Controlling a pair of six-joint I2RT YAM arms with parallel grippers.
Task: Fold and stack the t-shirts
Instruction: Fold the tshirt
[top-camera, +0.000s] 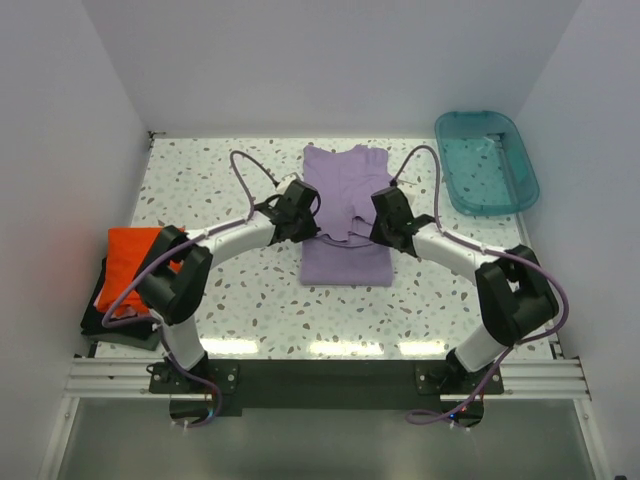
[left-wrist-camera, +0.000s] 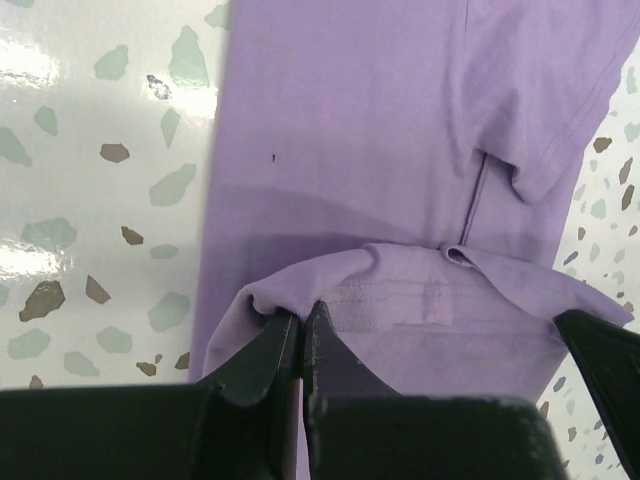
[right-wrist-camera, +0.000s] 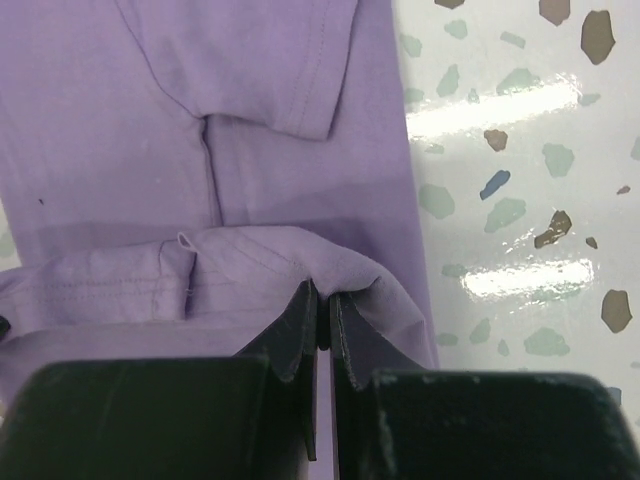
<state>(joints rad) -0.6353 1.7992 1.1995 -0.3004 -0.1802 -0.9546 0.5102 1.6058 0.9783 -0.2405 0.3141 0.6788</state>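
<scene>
A lavender-purple t-shirt (top-camera: 345, 190) lies on the table's middle, sides folded in to a narrow strip. My left gripper (top-camera: 300, 222) is shut on its hem at the left corner (left-wrist-camera: 270, 300). My right gripper (top-camera: 392, 226) is shut on the hem at the right corner (right-wrist-camera: 350, 275). Both hold the hem lifted and doubled over the shirt's body (left-wrist-camera: 350, 130), (right-wrist-camera: 120, 120). An orange-red t-shirt (top-camera: 135, 262) lies folded on a dark one (top-camera: 100, 318) at the table's left edge. The pink shirt is out of view.
A teal plastic tub (top-camera: 486, 162) stands at the back right corner. White walls close in the speckled table (top-camera: 210, 180) on three sides. The left arm's elbow (top-camera: 180, 275) hangs over the stacked shirts.
</scene>
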